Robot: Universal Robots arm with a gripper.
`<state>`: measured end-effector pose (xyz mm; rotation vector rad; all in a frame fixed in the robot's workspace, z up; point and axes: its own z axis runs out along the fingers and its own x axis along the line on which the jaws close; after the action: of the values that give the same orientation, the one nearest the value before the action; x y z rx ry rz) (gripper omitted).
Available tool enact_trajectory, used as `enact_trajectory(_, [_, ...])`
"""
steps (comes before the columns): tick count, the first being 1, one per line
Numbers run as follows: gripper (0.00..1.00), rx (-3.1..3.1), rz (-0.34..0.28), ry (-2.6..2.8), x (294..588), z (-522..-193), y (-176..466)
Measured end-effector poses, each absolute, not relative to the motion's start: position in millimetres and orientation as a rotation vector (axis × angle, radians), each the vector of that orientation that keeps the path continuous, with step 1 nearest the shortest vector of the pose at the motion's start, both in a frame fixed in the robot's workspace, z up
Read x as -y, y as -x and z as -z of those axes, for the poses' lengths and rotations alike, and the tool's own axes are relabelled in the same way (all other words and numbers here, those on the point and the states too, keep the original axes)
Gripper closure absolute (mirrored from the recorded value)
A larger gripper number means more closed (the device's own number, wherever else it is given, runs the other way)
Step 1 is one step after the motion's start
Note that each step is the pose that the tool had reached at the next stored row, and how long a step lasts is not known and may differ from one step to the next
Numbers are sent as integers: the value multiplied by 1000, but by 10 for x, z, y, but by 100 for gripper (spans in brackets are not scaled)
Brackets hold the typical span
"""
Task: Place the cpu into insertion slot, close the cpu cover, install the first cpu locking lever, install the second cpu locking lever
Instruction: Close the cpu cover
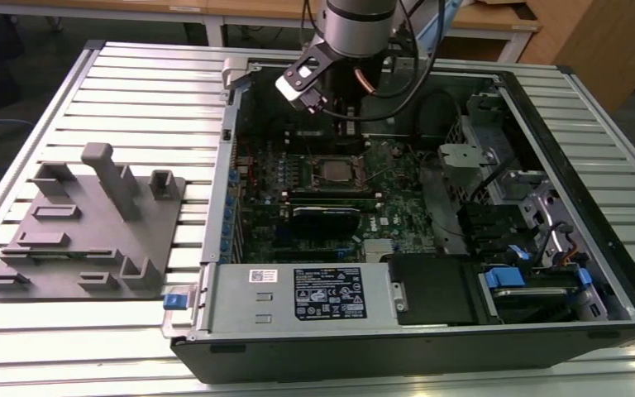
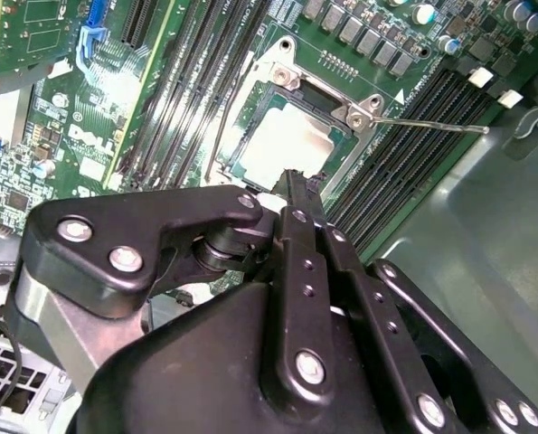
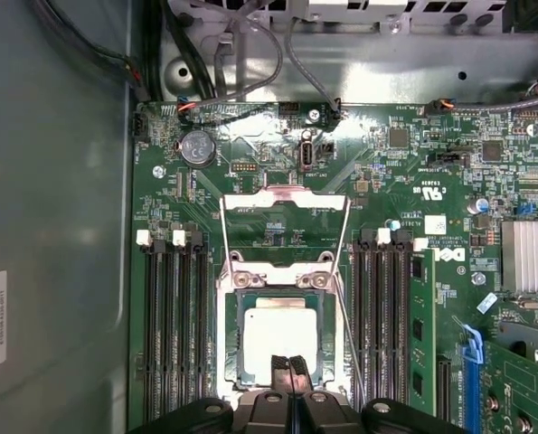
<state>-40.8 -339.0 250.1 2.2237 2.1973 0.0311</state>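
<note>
While pinched together and empty, gripper [image 3: 287, 363] over an edge of the cpu [image 3: 282, 327], memory slots [image 3: 174, 325] close on both sides.

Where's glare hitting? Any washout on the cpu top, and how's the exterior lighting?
In both wrist views the cpu top is washed out near white by glare. In the second wrist view a hot spot also sits on the green board. In the exterior view the slatted table is bright and the computer case interior is dim.

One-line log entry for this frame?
cpu: in socket, uncovered | cpu cover: raised open | gripper: shut, tip over cpu edge | locking lever: sticks out sideways, looks unlatched
</note>
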Motion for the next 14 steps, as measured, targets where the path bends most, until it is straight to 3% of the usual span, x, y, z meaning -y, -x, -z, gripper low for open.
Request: enact_trajectory(14, [90, -2198, -32, -2224, 3390, -2531, 311])
